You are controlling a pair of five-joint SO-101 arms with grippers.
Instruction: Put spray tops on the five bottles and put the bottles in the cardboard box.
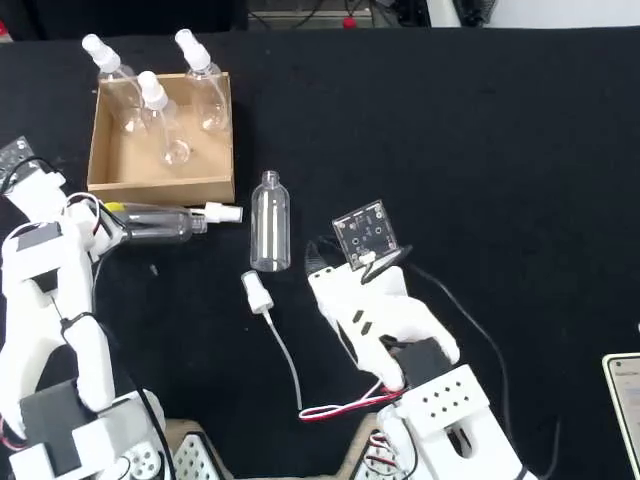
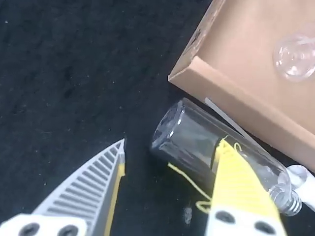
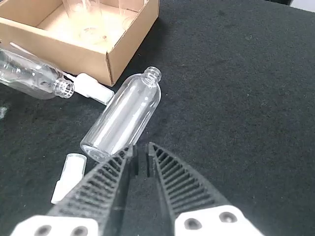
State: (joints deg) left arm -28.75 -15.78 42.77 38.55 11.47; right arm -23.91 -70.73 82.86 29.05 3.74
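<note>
High: 3 capped bottles (image 1: 160,115) in box (image 1: 160,188). Left wrist: left end effector (image 2: 172,142) released, jaws wide at base of lying bottle (image 2: 189,147); top (image 2: 305,179) unseated beside neck, could drop on lift. Right wrist: right end effector (image 3: 141,147) clenched empty near bare bottle (image 3: 125,115); a nudge could roll it.

A yellow finger (image 2: 239,189) covers the middle of the lying bottle (image 2: 182,132), its spray top (image 2: 306,178) runs off the edge, and the cardboard box (image 3: 64,54) is cropped at its far end.
</note>
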